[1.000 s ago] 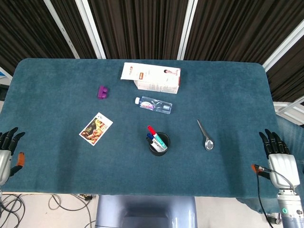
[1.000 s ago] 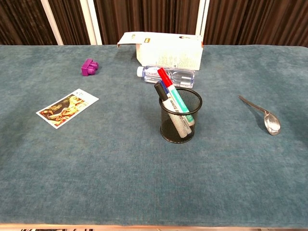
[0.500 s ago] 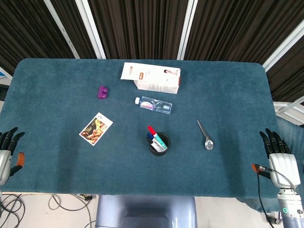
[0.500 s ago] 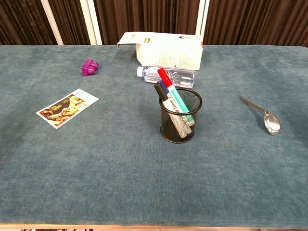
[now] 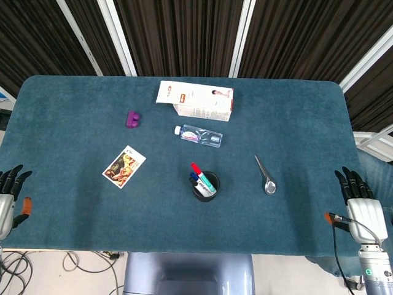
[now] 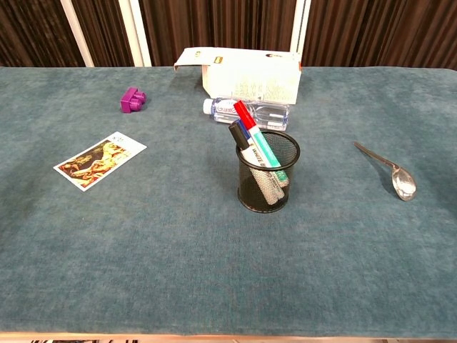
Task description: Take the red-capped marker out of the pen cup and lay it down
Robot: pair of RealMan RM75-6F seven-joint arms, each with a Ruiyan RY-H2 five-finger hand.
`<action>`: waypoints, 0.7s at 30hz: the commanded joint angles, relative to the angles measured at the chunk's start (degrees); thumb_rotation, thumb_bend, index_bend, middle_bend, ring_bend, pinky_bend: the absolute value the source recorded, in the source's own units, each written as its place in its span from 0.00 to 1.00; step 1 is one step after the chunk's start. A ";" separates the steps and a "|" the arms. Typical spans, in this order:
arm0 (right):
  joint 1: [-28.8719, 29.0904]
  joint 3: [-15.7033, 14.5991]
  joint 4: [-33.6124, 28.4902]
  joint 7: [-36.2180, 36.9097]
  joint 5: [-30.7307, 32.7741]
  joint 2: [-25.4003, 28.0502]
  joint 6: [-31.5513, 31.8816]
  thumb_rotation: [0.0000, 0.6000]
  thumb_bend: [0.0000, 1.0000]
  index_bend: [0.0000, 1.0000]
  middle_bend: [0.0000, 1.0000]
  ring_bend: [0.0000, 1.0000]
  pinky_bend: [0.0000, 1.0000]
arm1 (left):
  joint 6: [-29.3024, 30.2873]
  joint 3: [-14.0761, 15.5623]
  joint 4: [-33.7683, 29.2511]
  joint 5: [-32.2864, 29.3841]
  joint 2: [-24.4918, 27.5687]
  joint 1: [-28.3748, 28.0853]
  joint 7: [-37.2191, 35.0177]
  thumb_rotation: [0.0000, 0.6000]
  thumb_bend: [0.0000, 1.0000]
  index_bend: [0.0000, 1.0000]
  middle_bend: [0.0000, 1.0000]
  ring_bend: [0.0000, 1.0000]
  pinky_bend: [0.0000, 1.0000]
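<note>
The red-capped marker (image 6: 243, 112) leans in the mesh pen cup (image 6: 268, 171), between the two hands and well apart from each. The left hand (image 5: 7, 196) and right hand (image 5: 358, 200) rest at the near table edge, empty, fingers spread. Beyond the cup lie a water bottle (image 6: 250, 110) and a carton (image 6: 243, 73).

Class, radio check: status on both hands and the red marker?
Left hand and right hand open at table edges. Red-capped marker leaning in mesh pen cup. Nothing blocking.
</note>
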 commanded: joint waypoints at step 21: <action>23.59 0.48 -3.49 49.66 -7.88 16.52 -35.62 1.00 0.35 0.07 0.00 0.00 0.18 | -1.07 -0.31 -0.72 -1.71 0.33 -0.06 -0.31 1.00 0.54 0.15 0.05 0.09 0.09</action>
